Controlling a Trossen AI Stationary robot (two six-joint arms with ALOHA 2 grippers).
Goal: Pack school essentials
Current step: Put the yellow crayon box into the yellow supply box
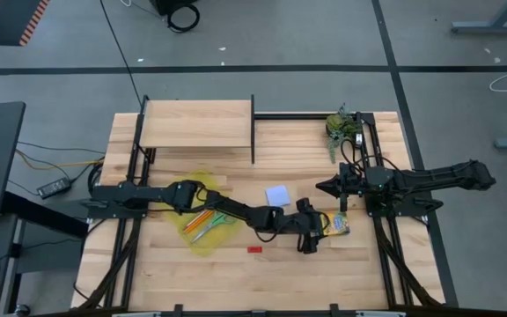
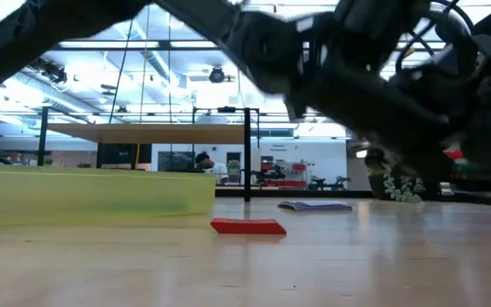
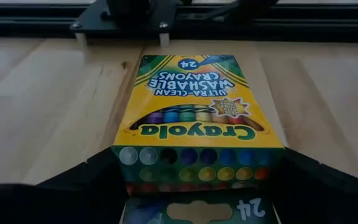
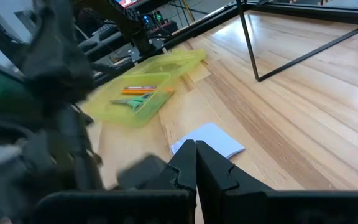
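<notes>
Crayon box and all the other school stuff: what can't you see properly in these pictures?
- Crayon box: its near end is cut off by the left wrist view's edge.
- Crayon box in the high view: the left gripper partly covers it.
- Low view: the blurred arms block the crayon box.
- Pouch contents: pencils and scissors too small to count.

High view: the left gripper (image 1: 311, 236) covers one end of the crayon box (image 1: 335, 225). Left wrist view: the box's near end is cut off at the picture's edge, and the dark fingers (image 3: 73, 193) flanking it run out of frame. Low view: both arms are blurred dark masses; the yellow pouch (image 2: 92, 198) is cut by the edge. Pencils (image 1: 202, 219) and scissors (image 1: 211, 229) inside the pouch are too small to separate clearly.
</notes>
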